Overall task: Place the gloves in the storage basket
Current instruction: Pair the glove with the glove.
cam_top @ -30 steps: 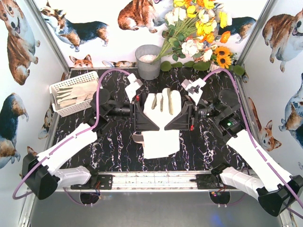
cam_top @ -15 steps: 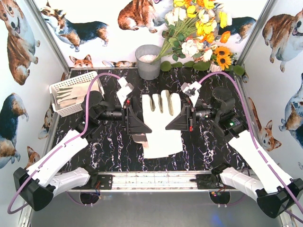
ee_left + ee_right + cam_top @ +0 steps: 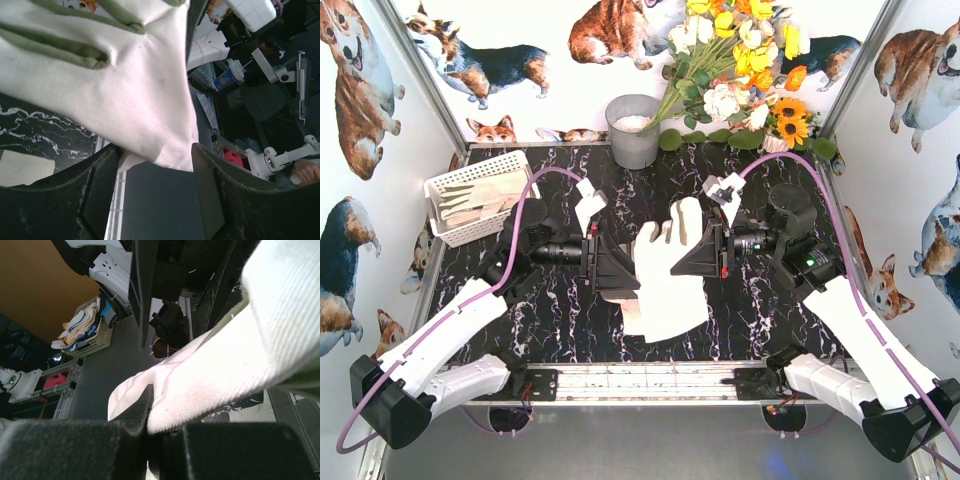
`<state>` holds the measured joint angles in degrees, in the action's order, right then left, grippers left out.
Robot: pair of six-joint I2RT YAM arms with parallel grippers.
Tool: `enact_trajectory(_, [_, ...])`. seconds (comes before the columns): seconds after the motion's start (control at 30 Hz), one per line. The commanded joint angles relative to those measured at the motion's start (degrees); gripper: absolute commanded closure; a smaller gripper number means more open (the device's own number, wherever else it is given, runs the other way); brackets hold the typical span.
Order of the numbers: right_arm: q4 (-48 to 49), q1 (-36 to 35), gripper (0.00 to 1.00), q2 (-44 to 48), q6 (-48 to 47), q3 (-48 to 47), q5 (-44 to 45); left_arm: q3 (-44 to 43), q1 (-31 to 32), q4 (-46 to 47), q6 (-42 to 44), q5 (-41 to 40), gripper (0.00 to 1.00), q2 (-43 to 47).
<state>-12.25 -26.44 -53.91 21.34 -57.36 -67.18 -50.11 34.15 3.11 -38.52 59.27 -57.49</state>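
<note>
Grey bucket (image 3: 633,130): reference. Cream glove (image 3: 665,285): nearside of bucket, between my left gripper (image 3: 620,270) and my right gripper (image 3: 692,258). Storage basket (image 3: 470,172): left and nearside of bucket, gloves (image 3: 478,204) inside. Flowers (image 3: 740,60): just right of bucket.

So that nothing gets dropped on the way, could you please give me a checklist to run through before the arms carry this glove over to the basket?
1. Grip of the right end effector on the raised glove: ok, fabric pinched between its pads.
2. Grip of the left end effector: cannot tell; fabric fills the gap between its fingers.
3. Raised glove free of the second glove on the table: cannot tell, they overlap from above.
4. Room in the storage basket: ok, only partly filled.
5. Way to the basket: ok, nothing stands between.
</note>
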Motion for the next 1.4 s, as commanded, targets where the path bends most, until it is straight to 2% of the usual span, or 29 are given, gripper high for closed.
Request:
enact_trajectory(0.0, [1.8,0.5,1.0,1.1,-0.5,-3.1,1.6,-0.1,-0.4,-5.3,3.7,-1.8,0.5,-0.6])
enact_trajectory(0.3, [-4.4,0.6,1.0,0.2,-5.0,-0.6,4.9,0.5,-0.9,-5.9,4.4,-6.1,0.81,-3.2])
enact_trajectory(0.47, [-9.6,0.6,1.0,-1.2,-8.8,0.4,9.7,-1.7,-2.7,-16.6,10.4,-11.2,0.99,-5.0])
enact_trajectory(0.67, [-16.4,0.5,1.0,-5.4,-10.0,0.2,20.5,-0.9,-3.7,-15.3,9.4,-12.9,1.0,-6.5])
enact_trajectory(0.8, [-15.3,-0.1,1.0,-9.6,-6.0,0.6,23.5,-0.2,-3.9,-16.7,8.7,-17.6,1.0,-7.4])
enact_trajectory(0.9, [-12.6,-3.7,1.0,-13.0,-4.1,0.5,24.3,2.0,-5.6,-17.3,7.1,-20.9,1.0,-7.3])
enact_trajectory(1.0, [-5.1,-6.9,1.0,-14.4,0.3,1.6,23.7,7.2,-10.2,-14.6,2.7,-21.1,0.85,-4.9])
enact_trajectory(1.17, [12.5,-8.4,1.0,-15.4,9.6,3.6,15.4,18.0,-17.8,0.5,-5.4,-15.6,0.53,3.7])
enact_trajectory(1.27, [17.7,-8.7,1.0,-13.9,10.5,2.7,9.7,20.1,-18.9,7.8,-8.4,-10.3,0.3,6.7])
enact_trajectory(1.37, [18.9,-8.7,1.0,-12.3,10.6,0.7,4.6,19.5,-18.8,12.6,-10.2,-5.3,0.14,8.7])
